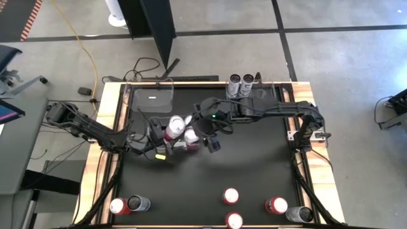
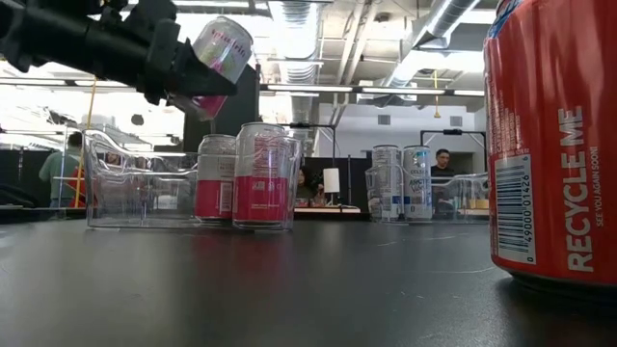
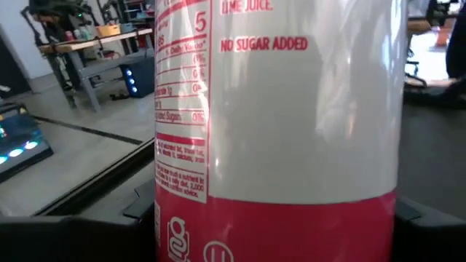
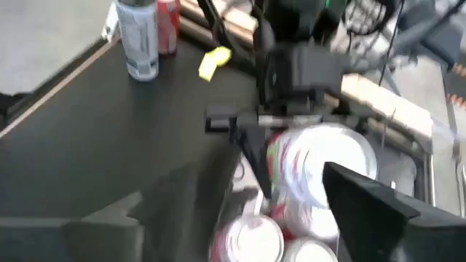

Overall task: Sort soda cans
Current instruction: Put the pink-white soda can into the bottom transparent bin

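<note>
My left gripper (image 1: 163,133) is shut on a pink-and-white soda can (image 2: 224,48), raised over a clear bin (image 2: 125,193) on the table's far left. Two more pink-and-white cans (image 2: 262,178) stand upright in that bin. My right gripper (image 1: 213,144) is open and empty, just right of the held can; its wrist view looks down on the can (image 4: 320,164). Grey cans (image 1: 241,83) stand in a second clear bin (image 2: 463,198) at the far edge. Red and grey cans (image 1: 231,196) stand along the near edge. My left gripper pinches the can's side wall between its two fingers (image 3: 69,233), at the lower pink band (image 3: 277,233). The fingers reach in from the table's left, across the can. The can is lifted clear above the bin and tilted, its top (image 2: 231,27) highest.
A large red can (image 2: 554,145) stands close to the low camera at the near edge. A red and a dark can (image 1: 129,205) sit at the near left corner, and a grey one (image 1: 299,214) at the near right. The black mat's middle (image 1: 248,159) is bare.
</note>
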Controlling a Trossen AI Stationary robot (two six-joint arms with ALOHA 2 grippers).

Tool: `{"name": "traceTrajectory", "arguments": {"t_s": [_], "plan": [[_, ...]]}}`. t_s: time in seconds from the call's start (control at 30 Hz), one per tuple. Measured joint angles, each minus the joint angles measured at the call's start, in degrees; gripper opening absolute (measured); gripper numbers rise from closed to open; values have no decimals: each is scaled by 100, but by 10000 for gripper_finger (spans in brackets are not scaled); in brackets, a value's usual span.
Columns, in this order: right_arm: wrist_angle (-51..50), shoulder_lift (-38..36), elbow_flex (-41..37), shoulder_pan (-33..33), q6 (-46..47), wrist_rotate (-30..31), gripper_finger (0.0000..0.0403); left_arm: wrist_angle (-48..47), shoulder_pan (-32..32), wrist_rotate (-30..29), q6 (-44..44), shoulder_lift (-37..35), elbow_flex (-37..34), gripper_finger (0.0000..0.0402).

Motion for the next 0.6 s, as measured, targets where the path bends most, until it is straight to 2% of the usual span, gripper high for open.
{"name": "traceTrajectory", "arguments": {"t_s": [0.07,0.17,0.37,0.4,0.6], "plan": [[307,78,15,-3,-66,-32,278,22,-1,7,36,0,-69,277],[490,189,4,-69,-51,-75,208,311,0,20,126,2,-242,277],[891,563,5,-288,116,-75,26,682,0,280,295,2,-397,277],[1010,626,1,-322,191,-75,15,670,0,313,295,2,-397,277],[1405,732,19,-426,430,-88,6,617,3,469,323,8,-397,277]]}}
